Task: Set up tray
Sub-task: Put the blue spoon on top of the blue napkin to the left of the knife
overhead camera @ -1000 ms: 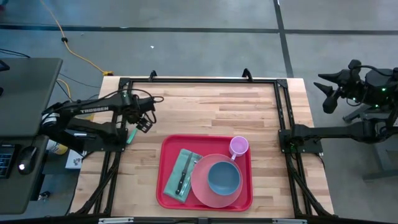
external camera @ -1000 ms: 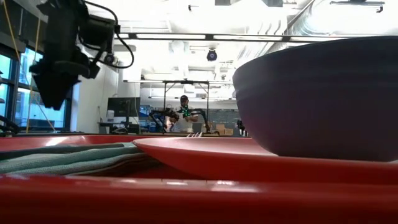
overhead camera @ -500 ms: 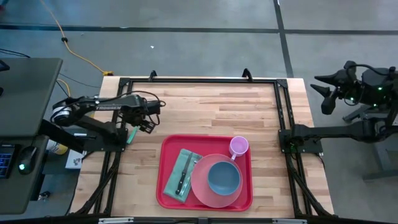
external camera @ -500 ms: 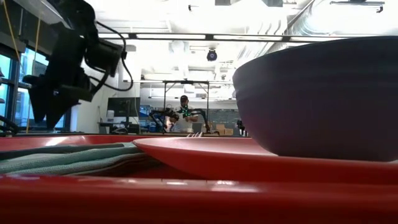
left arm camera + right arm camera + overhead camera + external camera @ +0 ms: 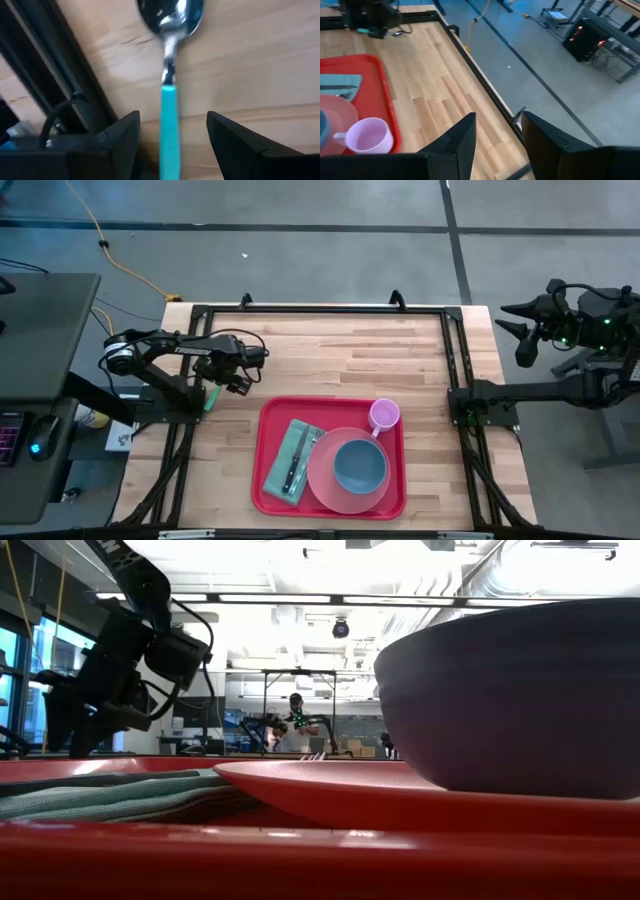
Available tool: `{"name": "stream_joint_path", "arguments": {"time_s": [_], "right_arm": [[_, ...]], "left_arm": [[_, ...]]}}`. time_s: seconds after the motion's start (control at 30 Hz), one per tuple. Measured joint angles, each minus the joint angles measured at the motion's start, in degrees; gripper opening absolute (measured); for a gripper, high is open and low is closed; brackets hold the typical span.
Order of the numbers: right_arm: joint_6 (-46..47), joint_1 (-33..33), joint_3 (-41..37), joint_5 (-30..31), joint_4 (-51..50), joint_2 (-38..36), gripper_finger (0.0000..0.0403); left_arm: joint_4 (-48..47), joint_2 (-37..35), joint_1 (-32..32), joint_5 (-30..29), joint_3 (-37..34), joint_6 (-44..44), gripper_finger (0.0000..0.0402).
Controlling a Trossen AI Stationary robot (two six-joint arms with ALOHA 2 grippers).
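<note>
A spoon (image 5: pixel 169 100) with a teal handle and a metal bowl lies flat on the wood near the table's left edge (image 5: pixel 208 399). My left gripper (image 5: pixel 170 125) is open above it, with one finger on either side of the handle and a gap on both sides. It shows at the table's left (image 5: pixel 218 387) and low in the low view (image 5: pixel 70 725). The red tray (image 5: pixel 330 412) lies near the front edge. It holds a green napkin (image 5: pixel 292 458) with cutlery, a pink plate (image 5: pixel 322 480), a blue bowl (image 5: pixel 358 465) and a pink cup (image 5: pixel 384 416). My right gripper (image 5: pixel 512 332) waits open beyond the table's right edge (image 5: pixel 499 125).
A black metal frame (image 5: pixel 320 310) runs around the table top, and its left rail (image 5: pixel 45 75) passes close beside the spoon. Bare wood (image 5: pixel 340 355) lies between the tray and the far edge. A desk with a mouse (image 5: pixel 40 445) stands to the left of the table.
My left gripper has come down toward the table at its left edge, tipping as the arm folded, and now hangs low over the spoon. The tray and what lies on it have stayed still.
</note>
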Motion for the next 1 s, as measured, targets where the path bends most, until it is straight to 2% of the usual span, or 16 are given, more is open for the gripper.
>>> {"name": "stream_joint_path", "arguments": {"time_s": [0.27,0.43,0.8,1.0], "right_arm": [[-1.4,0.0,0.0,-3.3,0.0,0.0,0.0138],[-2.7,0.0,0.0,-5.2,0.0,0.0,0.0138],[-4.8,0.0,0.0,-6.4,0.0,0.0,0.0138],[-4.2,0.0,0.0,-6.4,0.0,0.0,0.0138]], "left_arm": [[3.3,0.5,0.6,-0.1,-0.2,-0.1,0.0259],[5.7,0.2,5.0,3.0,-2.9,1.9,0.0259],[6.8,0.3,11.7,5.2,-2.9,11.0,0.0259],[7.9,0.4,15.6,7.1,-3.0,16.2,0.0219]]}}
